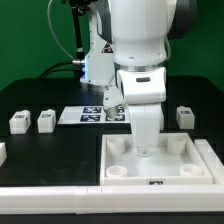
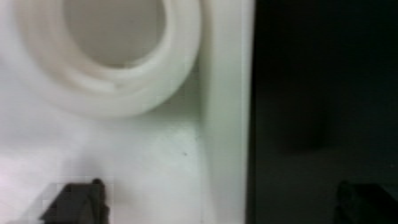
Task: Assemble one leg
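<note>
The arm reaches down over the large white tray point(image 1: 198, 160), and its wrist hides the fingers in the exterior view. In the wrist view my gripper point(image 2: 222, 205) is open, with dark fingertips point(image 2: 75, 200) wide apart. They straddle the tray's edge point(image 2: 222, 120) beside a round corner socket point(image 2: 116, 40). Nothing is held. Three small white legs with tags lie on the black table: two at the exterior view's left point(image 1: 19, 121) point(image 1: 46, 120) and one at its right point(image 1: 184, 116), all apart from the gripper.
The marker board point(image 1: 90, 114) lies behind the arm at the table's middle. A white piece point(image 1: 2, 152) shows partly at the exterior view's left edge. A white border strip point(image 1: 60, 195) runs along the front.
</note>
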{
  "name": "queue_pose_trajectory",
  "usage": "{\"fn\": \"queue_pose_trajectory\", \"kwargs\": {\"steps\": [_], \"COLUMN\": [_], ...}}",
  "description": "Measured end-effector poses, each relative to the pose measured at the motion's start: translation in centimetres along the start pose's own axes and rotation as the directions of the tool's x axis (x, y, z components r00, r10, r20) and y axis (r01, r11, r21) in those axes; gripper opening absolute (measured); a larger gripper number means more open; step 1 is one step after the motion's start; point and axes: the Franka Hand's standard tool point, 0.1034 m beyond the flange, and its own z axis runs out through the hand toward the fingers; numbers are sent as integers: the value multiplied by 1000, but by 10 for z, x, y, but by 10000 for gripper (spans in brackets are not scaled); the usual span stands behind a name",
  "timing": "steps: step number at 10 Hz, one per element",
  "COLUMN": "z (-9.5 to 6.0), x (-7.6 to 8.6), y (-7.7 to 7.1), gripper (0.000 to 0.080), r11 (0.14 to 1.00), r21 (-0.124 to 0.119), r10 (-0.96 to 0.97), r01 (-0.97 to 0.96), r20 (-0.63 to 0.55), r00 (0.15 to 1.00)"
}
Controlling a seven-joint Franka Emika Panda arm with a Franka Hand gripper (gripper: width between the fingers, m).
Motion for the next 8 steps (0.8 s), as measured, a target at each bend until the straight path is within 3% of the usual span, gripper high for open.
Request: {"fn": "queue_pose_trajectory", "kwargs": {"steps": [2, 5, 6, 8], "z": [-14, -42, -47, -43], "x": [5, 7, 6, 5], "y": [-3, -18, -23, -23], "gripper": [649, 649, 649, 649], "r11": [999, 996, 993, 990], "r21": [-17, -45, -54, -47], "r10": [33, 83, 110, 133], "r01": [-33, -82, -108, -132], "r20": [10, 31, 32, 30], "r00": [999, 996, 993, 991]}}
